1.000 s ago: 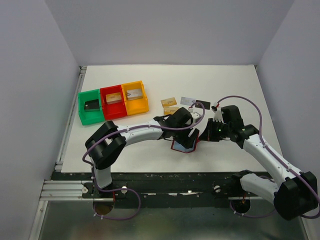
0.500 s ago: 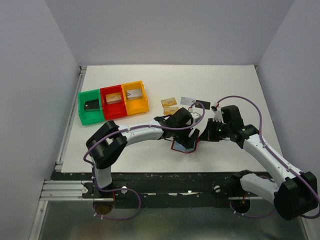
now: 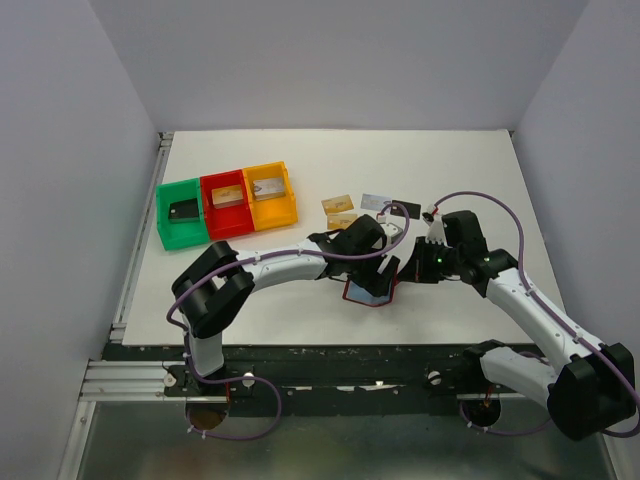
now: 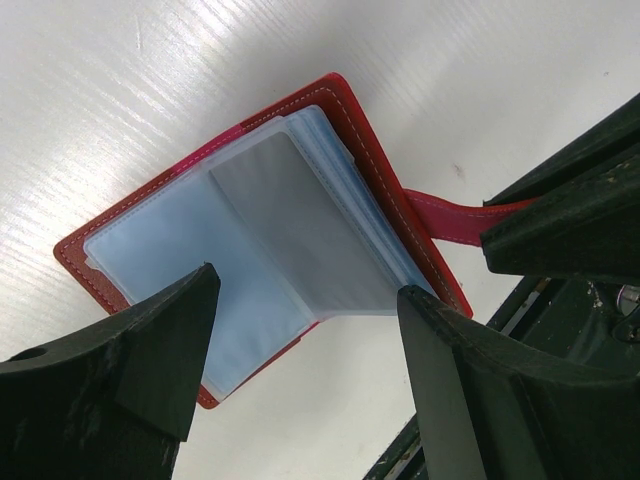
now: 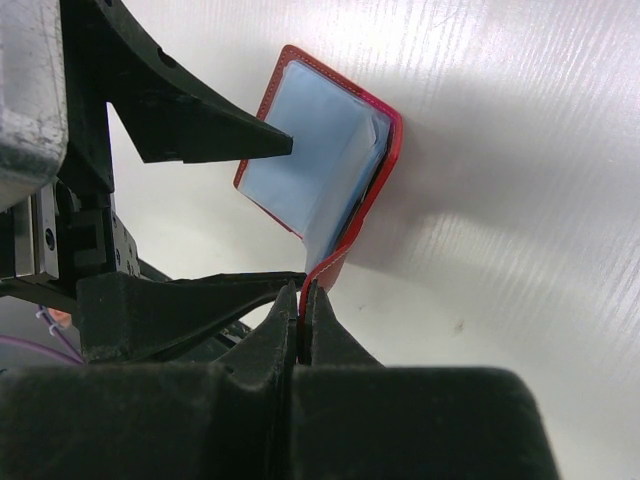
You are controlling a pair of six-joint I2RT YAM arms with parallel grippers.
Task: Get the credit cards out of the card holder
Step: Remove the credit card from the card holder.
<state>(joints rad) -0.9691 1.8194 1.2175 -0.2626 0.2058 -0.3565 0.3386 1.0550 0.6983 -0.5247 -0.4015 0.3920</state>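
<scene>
Lying open on the table (image 3: 300, 160), the wallet (image 4: 260, 250) shows pale blue sleeves. The right gripper (image 5: 301, 295) pinches the wallet's red tab (image 4: 455, 215). The left gripper (image 4: 305, 300) hovers over the wallet, jaws wide apart. Beyond the wallet lie four cards (image 3: 343, 219); farther left, three bins (image 3: 226, 205).

Left fingers (image 4: 120, 370) spread wide, right fingers (image 5: 335, 350) pinched shut

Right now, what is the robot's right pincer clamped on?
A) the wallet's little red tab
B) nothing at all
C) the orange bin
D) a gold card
A: in the right wrist view the right pincer is closed on the red tab of the open card holder.
</scene>
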